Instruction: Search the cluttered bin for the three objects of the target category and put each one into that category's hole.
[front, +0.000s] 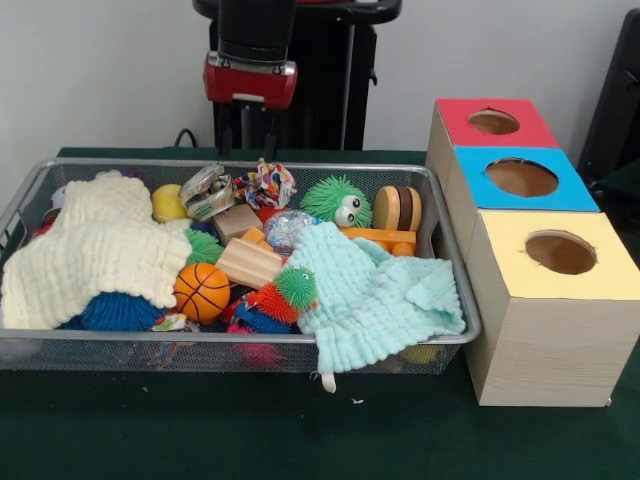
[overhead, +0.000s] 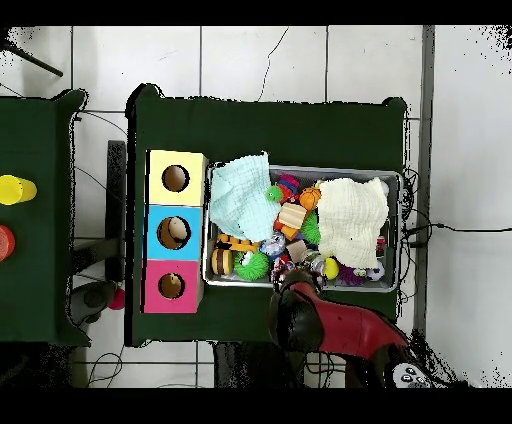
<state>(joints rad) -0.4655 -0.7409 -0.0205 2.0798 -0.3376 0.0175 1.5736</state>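
Note:
The silver wire-mesh bin (front: 250, 338) is full of toys and cloths; it also shows in the overhead view (overhead: 300, 168). A knotted ball of multicoloured fabric (front: 265, 185) lies at the bin's far edge. I see no other such fabric balls; cloths cover much of the bin. My gripper (front: 248, 130) hangs just above and behind that ball, its fingers apart and empty. In the overhead view the gripper (overhead: 295, 285) is at the bin's bottom edge. The yellow-topped box's hole (front: 560, 252) is on the right, also visible in the overhead view (overhead: 175, 178).
A cream knitted cloth (front: 95, 250) covers the bin's left and a mint cloth (front: 375, 295) drapes over its right front. Between them lie an orange basketball (front: 201, 291), wooden blocks (front: 248, 263) and a green spiky ball with eyes (front: 335, 200). Blue-topped (front: 522, 178) and red-topped (front: 493, 122) boxes stand behind the yellow one.

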